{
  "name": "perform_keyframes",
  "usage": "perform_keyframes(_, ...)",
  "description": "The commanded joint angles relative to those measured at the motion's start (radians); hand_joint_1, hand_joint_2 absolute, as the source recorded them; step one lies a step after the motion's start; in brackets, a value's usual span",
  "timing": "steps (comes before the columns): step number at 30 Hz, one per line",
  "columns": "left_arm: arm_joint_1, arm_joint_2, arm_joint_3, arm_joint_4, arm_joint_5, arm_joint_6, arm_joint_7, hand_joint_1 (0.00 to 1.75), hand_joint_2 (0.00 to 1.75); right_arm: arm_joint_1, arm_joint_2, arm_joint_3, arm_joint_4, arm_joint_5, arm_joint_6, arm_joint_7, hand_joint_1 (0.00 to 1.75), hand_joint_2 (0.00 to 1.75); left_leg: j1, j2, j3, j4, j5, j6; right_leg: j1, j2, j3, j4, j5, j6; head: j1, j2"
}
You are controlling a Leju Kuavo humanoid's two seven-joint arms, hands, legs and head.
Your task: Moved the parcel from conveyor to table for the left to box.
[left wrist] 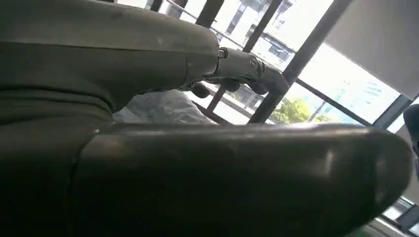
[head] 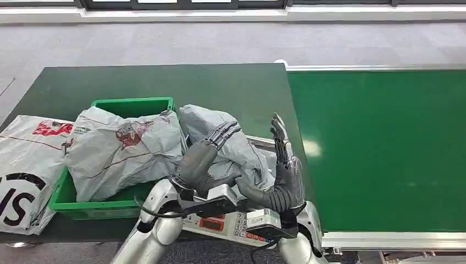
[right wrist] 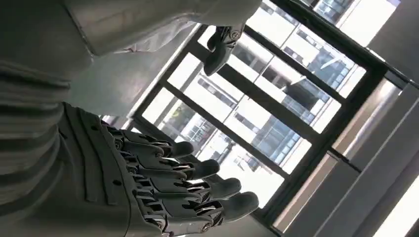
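A crumpled grey parcel (head: 236,144) lies at the table's near edge, its lower end on a white scale (head: 231,223). My left hand (head: 204,155) holds it from the left, with fingers (head: 222,132) over its top and the thumb under its near side. The left wrist view shows the parcel (left wrist: 163,106) between finger (left wrist: 237,74) and thumb (left wrist: 247,177). My right hand (head: 284,170) stands upright just right of the parcel, fingers straight and apart, holding nothing. The right wrist view shows its spread fingers (right wrist: 197,185) below the parcel (right wrist: 148,19).
A green bin (head: 132,104) on the dark table (head: 181,82) holds another grey parcel (head: 123,151). A white printed bag (head: 25,165) lies at the far left. The green conveyor (head: 384,148) runs along the right, behind a metal rail (head: 373,68).
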Motion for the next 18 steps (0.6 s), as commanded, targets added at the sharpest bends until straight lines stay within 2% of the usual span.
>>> perform_keyframes(1, -0.085, 0.027, -0.082, 0.110, 0.000, -0.009, 0.002, 0.00, 1.75, -0.028, -0.014, 0.016, 0.048, -0.005, 0.005, 0.005, 0.00, 1.75, 0.000, 0.002, 0.002, -0.003, 0.001, 0.000, 0.001, -0.002, 0.003, -0.003, 0.001, -0.001, 0.000, 0.000)
perform_keyframes(5, -0.132, -0.001, -0.105, 0.166, 0.005, -0.022, 0.013, 0.00, 1.75, -0.017, -0.002, 0.003, 0.042, 0.009, 0.024, 0.022, 0.00, 1.75, 0.000, -0.002, 0.000, 0.000, 0.001, 0.000, 0.001, -0.004, 0.001, -0.001, 0.000, 0.000, 0.000, 0.000)
perform_keyframes(12, -0.174, -0.024, -0.147, 0.300, -0.018, -0.023, 0.022, 0.00, 1.75, -0.028, 0.003, 0.001, 0.082, -0.001, 0.023, 0.011, 0.00, 1.75, 0.000, 0.000, 0.003, -0.004, 0.002, 0.000, 0.001, -0.004, 0.004, -0.004, 0.001, -0.001, 0.000, 0.000)
perform_keyframes(18, -0.174, -0.024, -0.147, 0.300, -0.018, -0.023, 0.022, 0.00, 1.75, -0.028, 0.003, 0.001, 0.082, -0.001, 0.023, 0.011, 0.00, 1.75, 0.000, 0.001, 0.003, -0.004, 0.002, 0.000, 0.001, -0.003, 0.003, -0.004, 0.001, -0.001, 0.000, 0.000)
